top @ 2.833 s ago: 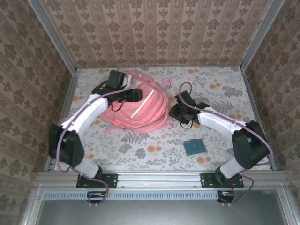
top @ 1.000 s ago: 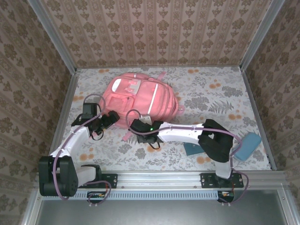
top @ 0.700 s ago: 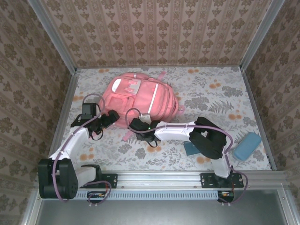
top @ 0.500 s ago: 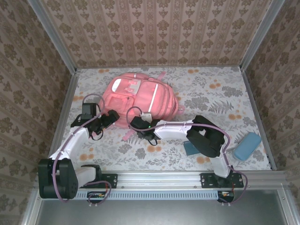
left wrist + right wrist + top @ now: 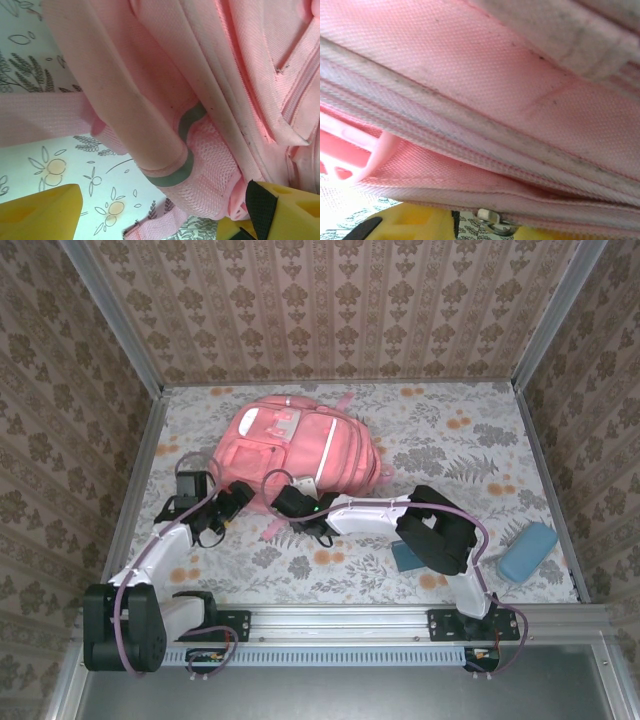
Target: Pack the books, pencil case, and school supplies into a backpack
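Top view: backpack lies flat in the upper left-centre of the frame on the floral table, front side up, pale stripe running down its right half. Left gripper sits at the pack's lower left edge; right gripper is at the lower edge just right of it, with the right arm stretched across the frame from the lower right. Small teal book is lower right of centre, partly under the right arm, well apart from the pack. Pencil case is at the far lower right, tilted, near the table edge. Left wrist view: 2 yellow pads sit at the bottom corners, jaws wide apart with nothing clamped; pink pack fabric with a grey curved trim and mesh is above them, and a pink strap runs off the left side. Right wrist view: pack seams and zipper run very close, a metal zipper pull at the bottom edge beside 1 yellow pad; cannot tell if these jaws are clamped on anything.
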`<state>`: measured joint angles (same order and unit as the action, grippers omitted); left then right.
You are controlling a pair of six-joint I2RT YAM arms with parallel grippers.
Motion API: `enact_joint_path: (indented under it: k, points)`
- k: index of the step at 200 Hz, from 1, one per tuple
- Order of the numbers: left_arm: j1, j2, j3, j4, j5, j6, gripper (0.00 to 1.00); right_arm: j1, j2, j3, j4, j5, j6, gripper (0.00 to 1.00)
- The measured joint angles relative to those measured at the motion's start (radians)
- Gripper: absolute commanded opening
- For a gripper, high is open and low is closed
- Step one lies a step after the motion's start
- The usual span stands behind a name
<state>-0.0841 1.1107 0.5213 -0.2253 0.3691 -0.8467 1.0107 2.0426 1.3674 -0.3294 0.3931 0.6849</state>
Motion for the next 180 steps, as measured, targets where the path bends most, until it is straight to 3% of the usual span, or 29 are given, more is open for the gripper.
enact_joint_path:
  k: [87,180]
  points:
    - [-0.049,0.005,-0.1,0.16,0.051,-0.141,0.61,0.008,-0.002,-0.034,0.08,0.004,-0.089,0.06]
    - [-0.087,0.115,-0.108,0.303,0.016,-0.18,0.38,0.01,-0.117,-0.146,0.141,-0.013,-0.069,0.0]
